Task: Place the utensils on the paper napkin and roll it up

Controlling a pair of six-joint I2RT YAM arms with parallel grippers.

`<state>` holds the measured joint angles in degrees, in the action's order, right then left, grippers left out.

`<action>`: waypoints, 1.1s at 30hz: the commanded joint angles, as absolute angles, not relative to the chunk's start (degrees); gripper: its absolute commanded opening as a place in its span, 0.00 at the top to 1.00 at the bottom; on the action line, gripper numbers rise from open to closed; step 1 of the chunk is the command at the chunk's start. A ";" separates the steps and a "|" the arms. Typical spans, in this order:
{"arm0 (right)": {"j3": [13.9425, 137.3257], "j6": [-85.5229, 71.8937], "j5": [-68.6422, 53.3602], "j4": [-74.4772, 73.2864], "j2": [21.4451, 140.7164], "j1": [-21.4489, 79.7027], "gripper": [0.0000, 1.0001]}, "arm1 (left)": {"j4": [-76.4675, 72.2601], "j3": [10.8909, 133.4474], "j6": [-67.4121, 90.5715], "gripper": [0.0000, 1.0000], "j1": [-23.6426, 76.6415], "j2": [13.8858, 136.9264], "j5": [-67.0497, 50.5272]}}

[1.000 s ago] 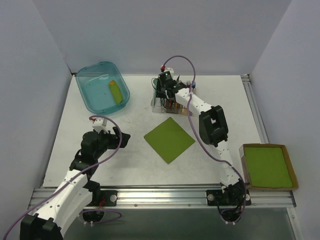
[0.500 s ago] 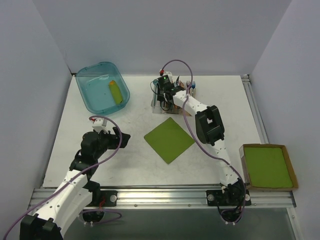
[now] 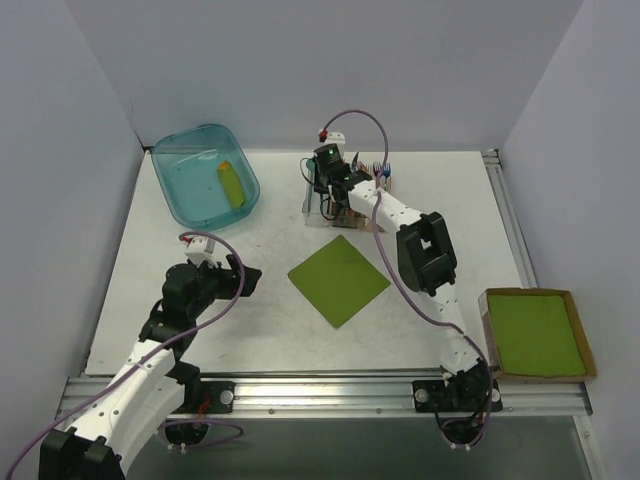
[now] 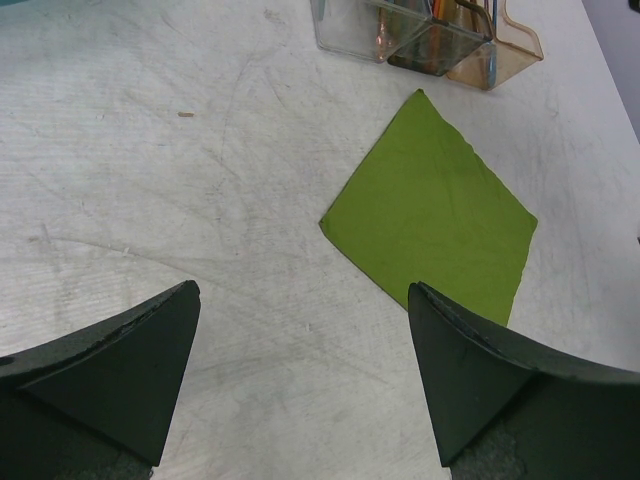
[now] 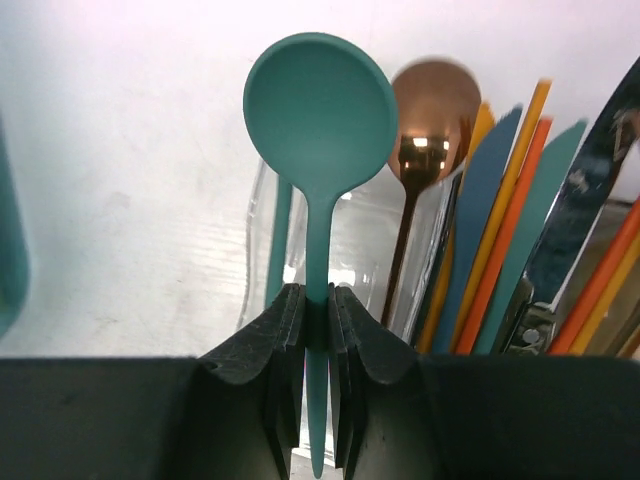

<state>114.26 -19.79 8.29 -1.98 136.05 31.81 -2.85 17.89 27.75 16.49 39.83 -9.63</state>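
A translucent blue-teal tub (image 3: 178, 185) sits at the upper left of the overhead view on the white table (image 3: 250, 330), with a yellow-green oblong object (image 3: 231, 183) lying inside it towards its right side. At the top centre, a clear plastic caddy (image 4: 400, 40) holds a bunch of upright orange, blue and teal cutlery handles (image 5: 485, 230). At the lower right, just beyond the table's right edge, a brown cardboard tray (image 3: 485, 325) rims a thick stack of green sheets (image 3: 535, 332).

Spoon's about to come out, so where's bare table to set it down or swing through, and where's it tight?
Bare table lies between the teal bin and the paper napkin, and again between the napkin and the cardboard-rimmed stack, though the right arm crosses over it. Tight spot: the caddy, where the right tool grips the teal spoon among packed cutlery.
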 commanded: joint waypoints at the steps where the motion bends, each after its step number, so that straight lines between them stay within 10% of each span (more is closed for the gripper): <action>1: 114.87 -16.70 12.21 3.69 128.15 32.96 1.00 | -5.54 20.48 26.46 0.06 16.87 39.38 -9.58; 33: 63.29 -44.56 14.41 -4.14 93.16 44.21 1.00 | -4.75 21.01 26.46 0.06 17.67 39.99 -8.61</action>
